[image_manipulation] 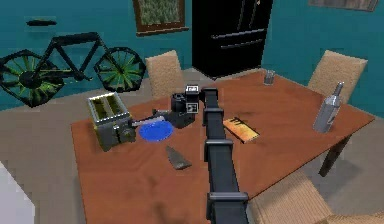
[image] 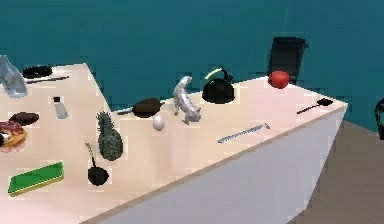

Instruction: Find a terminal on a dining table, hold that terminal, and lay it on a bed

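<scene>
On the arm side view, the arm [image_manipulation: 222, 165] reaches up over a brown worktop [image_manipulation: 300, 150]. The tool [image_manipulation: 176, 116] lies near the worktop's middle, just beside a blue plate [image_manipulation: 153, 131]. A dark boxy thing [image_manipulation: 185, 102] stands on the worktop at the tool's far end. Whether that is the terminal cannot be told, nor whether the tool holds anything.

A toaster [image_manipulation: 108, 120] stands left of the plate and an orange flat box [image_manipulation: 240, 129] lies right of the arm. A grey bottle [image_manipulation: 330, 108] stands near the right edge, and a small cup [image_manipulation: 268, 77] sits at the far side. Pale chairs [image_manipulation: 165, 70] ring this worktop. Behind it a bicycle [image_manipulation: 70, 62] stands at a teal wall, beside a black fridge [image_manipulation: 235, 35].

The forward view looks along a pale worktop [image: 200, 160]. It carries a pineapple [image: 108, 138], an egg [image: 158, 122], a white figurine [image: 186, 100], a black kettle [image: 218, 90], a red fruit [image: 279, 78] and a knife [image: 243, 132]. A black bin [image: 288, 55] stands beyond it against the teal wall.
</scene>
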Tool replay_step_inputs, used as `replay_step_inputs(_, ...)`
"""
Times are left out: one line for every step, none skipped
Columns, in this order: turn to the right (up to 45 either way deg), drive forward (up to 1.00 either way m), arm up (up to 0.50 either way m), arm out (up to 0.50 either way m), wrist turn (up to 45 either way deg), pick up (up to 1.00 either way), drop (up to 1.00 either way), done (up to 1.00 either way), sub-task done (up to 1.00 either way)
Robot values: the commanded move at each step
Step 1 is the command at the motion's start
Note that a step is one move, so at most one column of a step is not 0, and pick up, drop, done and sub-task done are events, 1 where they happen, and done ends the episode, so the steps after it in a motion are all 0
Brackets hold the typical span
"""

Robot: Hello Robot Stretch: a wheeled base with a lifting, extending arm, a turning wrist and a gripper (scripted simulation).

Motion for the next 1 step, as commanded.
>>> replay_step_inputs(0.0,0.0,0.0,0.0,30.0,0.0,0.0,0.0,0.0)
